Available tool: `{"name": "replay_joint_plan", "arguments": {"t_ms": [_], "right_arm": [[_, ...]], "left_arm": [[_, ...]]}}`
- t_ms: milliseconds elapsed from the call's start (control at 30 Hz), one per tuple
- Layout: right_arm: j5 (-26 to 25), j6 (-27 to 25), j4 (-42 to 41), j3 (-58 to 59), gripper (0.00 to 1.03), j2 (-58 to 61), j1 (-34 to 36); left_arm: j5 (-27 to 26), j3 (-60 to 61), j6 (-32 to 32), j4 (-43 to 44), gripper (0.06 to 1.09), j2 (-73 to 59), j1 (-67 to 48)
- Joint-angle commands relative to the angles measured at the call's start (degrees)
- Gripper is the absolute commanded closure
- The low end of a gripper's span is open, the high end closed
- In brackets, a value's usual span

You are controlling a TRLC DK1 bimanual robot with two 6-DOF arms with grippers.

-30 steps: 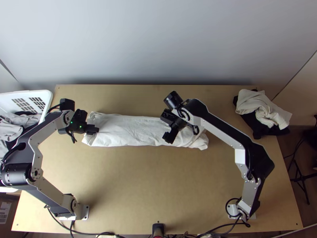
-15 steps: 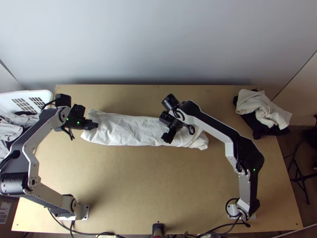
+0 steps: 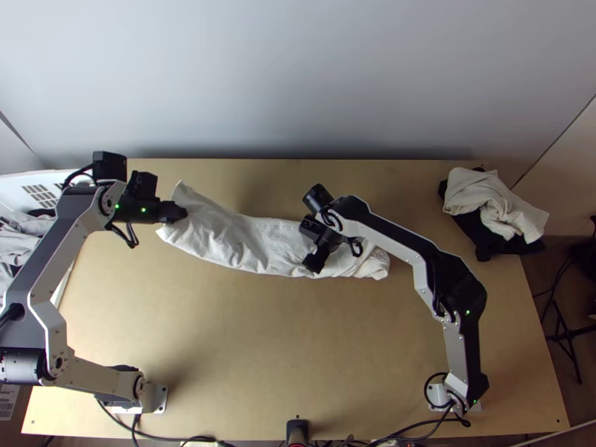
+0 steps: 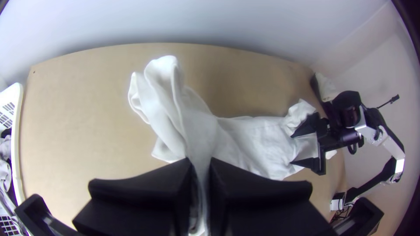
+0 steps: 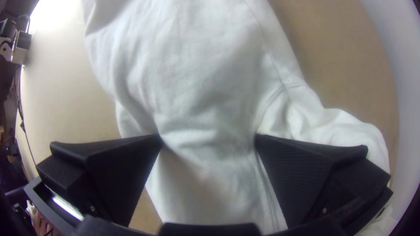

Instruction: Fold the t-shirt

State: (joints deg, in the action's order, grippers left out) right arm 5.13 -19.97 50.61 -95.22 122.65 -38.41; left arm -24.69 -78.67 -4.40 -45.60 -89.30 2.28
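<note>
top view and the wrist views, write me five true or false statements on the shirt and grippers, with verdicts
1. The left gripper holds one end of the white cloth t-shirt. True.
2. Both grippers are shut. False: the right gripper has its fingers apart.
3. The t-shirt lies fully spread. False: it forms a long, narrow strip.
4. A cream and black cloth pile lies at the top view's right. True.
5. The left gripper's fingers are empty. False: t-shirt fabric is between them.

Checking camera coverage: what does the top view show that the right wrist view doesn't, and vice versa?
Top view: left tool at one end of the t-shirt; white basket.
Right wrist view: right tool with its fingers spread apart, a seam in the cloth.
Both: t-shirt, right tool, table.
</note>
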Motion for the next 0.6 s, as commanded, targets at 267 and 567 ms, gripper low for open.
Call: {"name": "replay_joint_plan", "arguments": {"t_ms": [267,567], "right_arm": [[0.50,0.63,5.11,-2.78,0.03,-11.12,4.84],[3.31,0.81,12.85,-3.75,0.03,-21.58,10.38]], "left_arm": [[-3.35,-10.01,8.80,-1.07,1.05,-0.53,-7.29],[-3.44,-12.56,10.29,-0.98,1.05,-1.93,-14.41]]}}
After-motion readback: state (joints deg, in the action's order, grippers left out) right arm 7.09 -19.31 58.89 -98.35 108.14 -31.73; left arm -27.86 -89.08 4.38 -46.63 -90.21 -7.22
